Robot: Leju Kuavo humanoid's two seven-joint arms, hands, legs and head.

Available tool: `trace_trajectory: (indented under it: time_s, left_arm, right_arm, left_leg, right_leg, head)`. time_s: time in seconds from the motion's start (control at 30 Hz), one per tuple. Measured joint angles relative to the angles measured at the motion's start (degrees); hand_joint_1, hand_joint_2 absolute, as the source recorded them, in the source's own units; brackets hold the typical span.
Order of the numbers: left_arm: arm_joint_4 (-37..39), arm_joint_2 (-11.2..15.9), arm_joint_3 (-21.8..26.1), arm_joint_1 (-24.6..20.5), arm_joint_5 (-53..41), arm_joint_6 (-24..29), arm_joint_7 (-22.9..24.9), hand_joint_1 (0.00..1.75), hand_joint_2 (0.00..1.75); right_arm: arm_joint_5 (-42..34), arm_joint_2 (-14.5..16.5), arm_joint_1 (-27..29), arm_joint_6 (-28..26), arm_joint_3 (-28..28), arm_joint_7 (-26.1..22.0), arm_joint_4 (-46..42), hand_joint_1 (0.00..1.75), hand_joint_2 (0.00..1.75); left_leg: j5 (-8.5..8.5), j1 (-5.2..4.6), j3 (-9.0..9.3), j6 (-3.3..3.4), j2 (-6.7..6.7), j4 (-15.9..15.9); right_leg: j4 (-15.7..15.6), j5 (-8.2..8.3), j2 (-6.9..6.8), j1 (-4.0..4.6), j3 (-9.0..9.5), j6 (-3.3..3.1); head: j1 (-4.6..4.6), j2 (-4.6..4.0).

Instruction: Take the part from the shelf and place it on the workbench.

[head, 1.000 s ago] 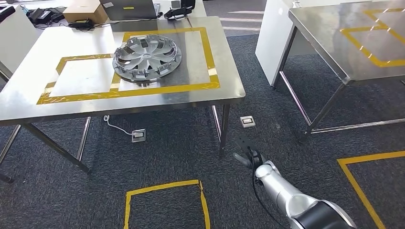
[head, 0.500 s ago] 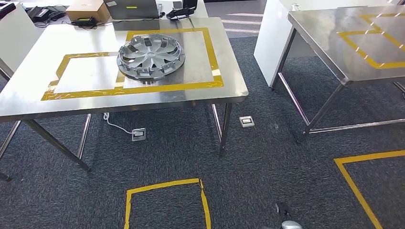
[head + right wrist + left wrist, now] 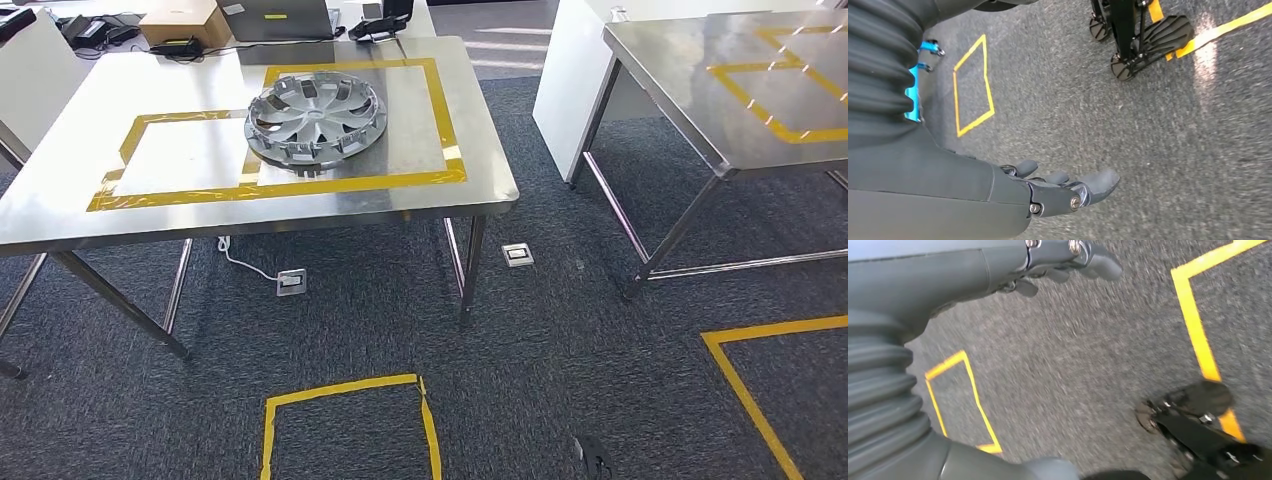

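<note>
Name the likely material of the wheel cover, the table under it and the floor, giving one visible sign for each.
Wheel cover: probably moulded plastic with silver paint; thin clip tabs line its rim.
Table: brushed steel by the look; its top reflects light softly.
Floor: dark grey carpet; speckled, matte weave.

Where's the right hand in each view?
Head view: right hand, dark fingertips at the bottom edge, right of centre.
Right wrist view: low in the picture as shown, fingers apart, empty, above the carpet.
Left wrist view: the hand there is the left hand, along the upper edge as shown.
Shared landmark: yellow floor tape on grey carpet.
</note>
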Motion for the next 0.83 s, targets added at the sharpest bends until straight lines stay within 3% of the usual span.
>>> trace_trajectory:
  time_s: [0.03, 0.17, 0.67, 0.73, 0.83]
  left_arm:
    - [-0.3, 0.06, -0.88, 0.28, 1.81, 0.11, -0.19, 0.0, 1.75]
    - [-1.66, 0.28, -4.62, 1.47, 9.39, 0.68, -0.84, 0.0, 0.0]
    - [-6.34, 1.12, -18.28, 5.52, 37.04, 2.61, -3.41, 0.0, 0.0]
    - [-6.95, 1.3, -19.59, 5.77, 40.13, 2.84, -3.67, 0.0, 0.0]
    - [-9.42, 1.47, -20.8, 5.17, 41.95, 2.96, -3.93, 0.0, 0.0]
  right_arm:
    - [0.17, 0.01, 0.24, 0.23, 0.03, -0.44, -0.28, 0.0, 0.0]
    - [0.96, 0.09, 1.24, 1.15, 0.38, -2.33, -1.54, 0.0, 0.0]
    - [3.85, 0.23, 4.78, 4.71, 4.15, -9.33, -6.41, 0.0, 0.0]
    - [4.17, 0.29, 5.41, 5.15, 4.49, -10.08, -6.87, 0.0, 0.0]
    - [4.28, 0.43, 7.17, 5.34, 4.82, -10.64, -6.16, 0.0, 0.0]
  left_leg:
    - [0.0, 0.01, 0.0, -0.01, 0.0, 0.0]
    - [0.01, 0.02, 0.0, -0.02, 0.01, 0.0]
    - [0.01, 0.02, -0.04, -0.02, 0.04, 0.0]
    - [0.06, -0.17, 0.08, 0.28, 0.1, -0.03]
    - [1.19, 0.34, 0.71, 1.13, -0.04, -1.81]
  right_leg:
    - [0.0, 0.0, 0.0, 0.01, 0.0, 0.0]
    - [0.01, 0.0, 0.0, 0.03, 0.0, 0.0]
    - [0.01, -0.01, 0.0, 0.03, -0.03, -0.01]
    - [-0.36, 0.24, 0.09, -0.12, 0.01, 0.28]
    - [-0.23, 0.05, 0.16, -0.11, 0.12, 0.83]
  head:
    - [0.0, 0.0]
    - [0.0, 0.0]
    - [0.0, 0.0]
    - [-0.01, 0.0]
    - [-0.09, 0.0]
